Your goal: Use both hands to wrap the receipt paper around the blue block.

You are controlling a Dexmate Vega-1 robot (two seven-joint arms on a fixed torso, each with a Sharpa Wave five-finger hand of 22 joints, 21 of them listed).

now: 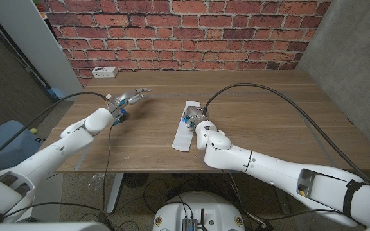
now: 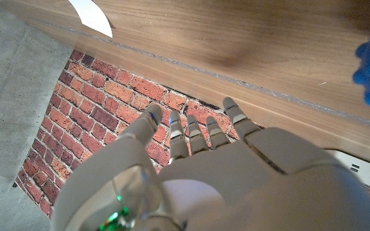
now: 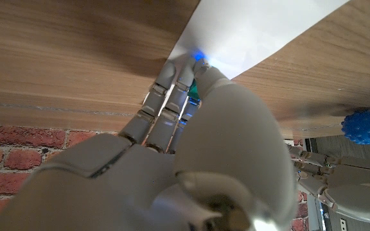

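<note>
At mid-table we see the receipt (image 1: pixel 185 125), a white strip lying flat on the wood, running from the far side toward the near edge w/ a slight slant. Our right hand (image 1: pixel 198 122) sits on the strip's right edge, about halfway along it; in the right wrist view its fingers (image 3: pixel 172 96) are pressed together, tips down on the paper (image 3: pixel 249 32). Whether they pinch it or just press, we can't tell. A bit of blue (image 1: pixel 185 119) shows at the hand, on the paper, prob. the block, mostly hidden. Our left hand (image 1: pixel 128 99) hovers well apart, left of the strip & slightly farther back, fingers (image 2: pixel 188 131) spread, holding nothing. A power strip (image 1: pixel 105 72) lies at the far left corner of the table (image 1: pixel 268 141). In the right wrist view a spiky blue ball (image 3: pixel 363 126) shows near the left hand.
</note>
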